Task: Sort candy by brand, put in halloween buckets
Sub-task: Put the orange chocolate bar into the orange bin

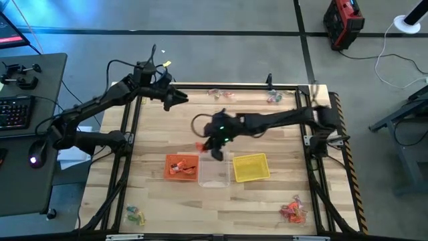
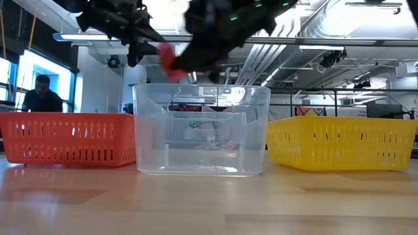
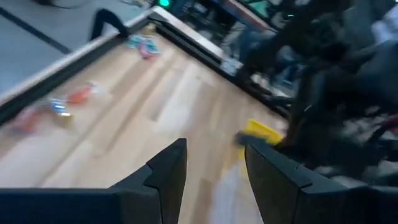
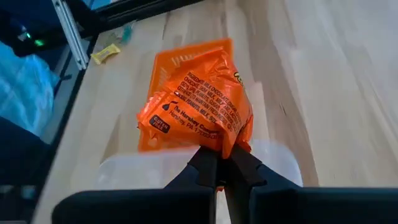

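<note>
Clamped at the tips of the right end effector (image 4: 219,163), an orange candy wrapper (image 4: 198,104) fills the right wrist view; we see its crumpled body standing just beyond the closed fingertips, with the orange bucket (image 4: 186,56) behind it and the clear bucket (image 4: 277,163) rim beside the fingers. From above, we place this end effector (image 1: 215,148) over the middle of the tabletop (image 1: 267,194), just behind the gap between the orange bucket (image 1: 182,167) and the clear bucket (image 1: 214,171); the yellow bucket (image 1: 251,167) sits just beside the clear one. A few orange candies (image 1: 178,167) already lie in the orange bucket. The left end effector (image 1: 175,99) hangs near the far left edge, fingers apart with nothing between them. Loose candy lies toward the corners: a red-orange pile (image 1: 293,211) near right, a green-teal cluster (image 1: 135,215) near left, and pieces along the far rail (image 1: 221,94). Bare wood lies in front of the three buckets. In the low view, a person (image 2: 39,94) sits beyond the tabletop.
</note>
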Robot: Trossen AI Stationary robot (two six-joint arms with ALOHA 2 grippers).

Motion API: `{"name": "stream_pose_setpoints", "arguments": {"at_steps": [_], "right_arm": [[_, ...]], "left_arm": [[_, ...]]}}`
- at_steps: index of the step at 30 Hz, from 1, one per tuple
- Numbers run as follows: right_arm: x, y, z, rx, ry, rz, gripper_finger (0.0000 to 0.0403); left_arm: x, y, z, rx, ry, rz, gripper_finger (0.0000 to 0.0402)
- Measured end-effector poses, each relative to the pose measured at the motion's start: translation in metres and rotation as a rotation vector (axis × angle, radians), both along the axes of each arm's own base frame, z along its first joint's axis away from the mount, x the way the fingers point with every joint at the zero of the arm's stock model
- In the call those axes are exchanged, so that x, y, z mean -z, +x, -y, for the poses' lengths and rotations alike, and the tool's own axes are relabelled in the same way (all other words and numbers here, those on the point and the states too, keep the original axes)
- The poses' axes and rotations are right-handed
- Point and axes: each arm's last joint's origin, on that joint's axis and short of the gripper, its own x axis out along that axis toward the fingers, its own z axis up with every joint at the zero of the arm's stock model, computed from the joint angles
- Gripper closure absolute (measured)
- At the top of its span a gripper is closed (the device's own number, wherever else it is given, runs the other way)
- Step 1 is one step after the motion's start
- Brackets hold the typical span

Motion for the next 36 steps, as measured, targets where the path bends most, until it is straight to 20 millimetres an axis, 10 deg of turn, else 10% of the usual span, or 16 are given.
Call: {"name": "stream_pose_setpoints", "arguments": {"at_steps": [11, 18, 26, 36], "right_arm": [[0.039, 0.08, -0.036, -0.152, -0.08, 0.012, 0.0397], [0.047, 0.096, -0.063, -0.113, -0.199, -0.069, 0.0303], [0.024, 0.085, -0.071, -0.185, -0.224, -0.235, 0.0177], [-0.043, 0.015, -0.085, -0.178, -0.231, -0.524, 0.0167]], "left_arm": [[-0.042, -0.02, 0.055, -0.036, 0.01, 0.15, 0.0248], [-0.059, -0.036, 0.081, -0.089, -0.028, 0.234, 0.0248], [-0.063, -0.04, 0.094, -0.108, -0.03, 0.259, 0.0248], [-0.055, -0.04, 0.095, -0.103, 0.005, 0.171, 0.0248]]}}
